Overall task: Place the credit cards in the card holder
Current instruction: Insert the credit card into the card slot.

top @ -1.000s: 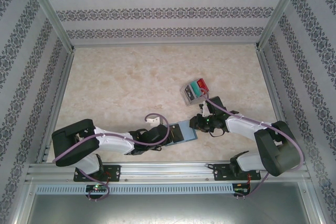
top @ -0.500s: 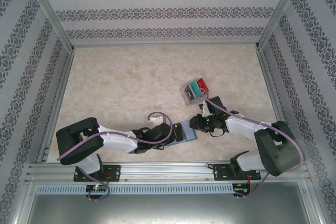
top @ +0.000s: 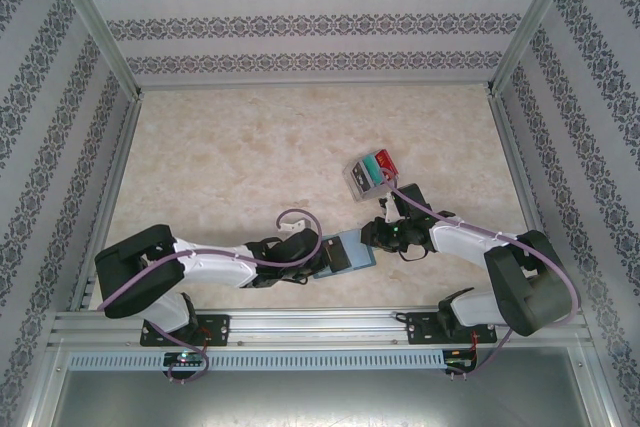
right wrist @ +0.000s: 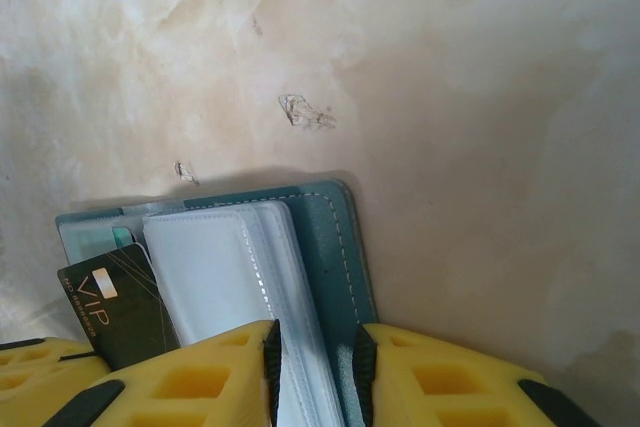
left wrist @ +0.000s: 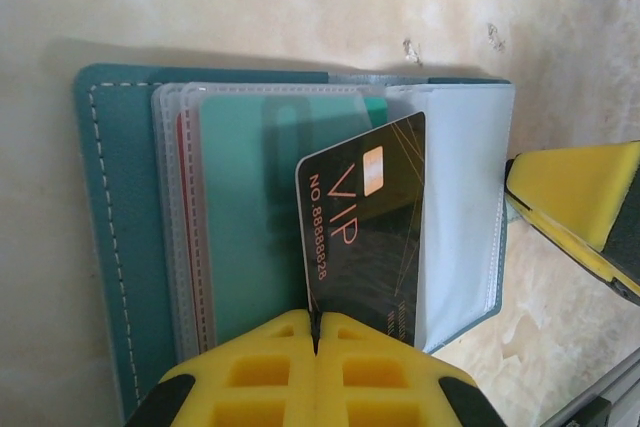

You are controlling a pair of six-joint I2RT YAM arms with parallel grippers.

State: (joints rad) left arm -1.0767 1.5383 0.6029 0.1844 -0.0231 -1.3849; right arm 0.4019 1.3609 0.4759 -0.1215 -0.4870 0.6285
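**Insertion step.** The left claw (left wrist: 315,325), fingers together on the lower edge of a black VIP card (left wrist: 365,227), holds it tilted over the clear sleeves (left wrist: 460,207) of the open holder (left wrist: 110,247). The holder lies flat on the worktop (top: 230,167), between the two claws. The right claw (right wrist: 312,367) rests, part open, on the holder's sleeves and right cover, steadying them. Whether the card has entered a pocket cannot be told. Next move: square the card to a sleeve mouth, then push it in. Other cards (top: 380,165) sit in the tray (top: 352,180) beyond.

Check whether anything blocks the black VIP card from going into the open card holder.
Nothing visible does. The left gripper holds the black VIP card over the clear sleeves of the card holder, while the right gripper rests, part open, on the other sleeves.
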